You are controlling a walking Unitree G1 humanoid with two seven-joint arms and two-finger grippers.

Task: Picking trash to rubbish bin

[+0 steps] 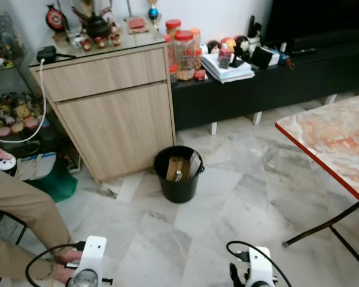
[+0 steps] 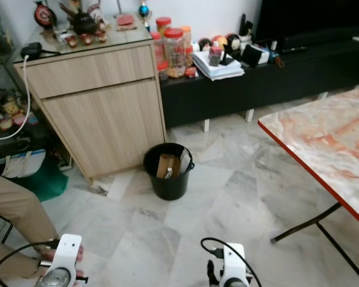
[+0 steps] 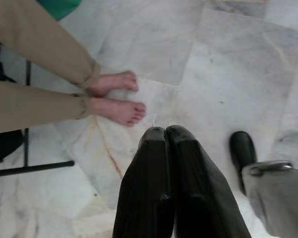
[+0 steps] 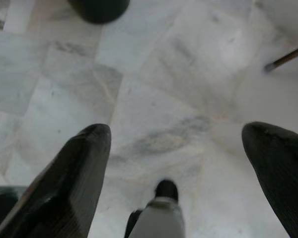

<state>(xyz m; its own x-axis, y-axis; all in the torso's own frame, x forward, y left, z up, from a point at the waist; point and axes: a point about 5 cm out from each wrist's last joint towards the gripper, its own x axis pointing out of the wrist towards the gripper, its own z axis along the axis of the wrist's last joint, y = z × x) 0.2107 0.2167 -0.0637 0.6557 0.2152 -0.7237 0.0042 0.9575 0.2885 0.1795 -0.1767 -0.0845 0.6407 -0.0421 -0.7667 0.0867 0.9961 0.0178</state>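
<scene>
Your two head eyes look forward and down from standing height, sharing the black bin (image 1: 178, 173), wooden cabinet (image 1: 110, 110) and marble-topped table (image 2: 323, 143), while both wrist cameras point steeply down along their fingers, well above the marble floor (image 4: 154, 84).

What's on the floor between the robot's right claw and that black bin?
Bare marble floor lies between the right end effector and the rubbish bin, seen from the head views.

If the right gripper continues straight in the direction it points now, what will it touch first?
Probably the marble floor. The right gripper, fingers wide open, points down at bare tiles. The black rubbish bin sits off the line, at the view's edge, though depth is hard to judge.
</scene>
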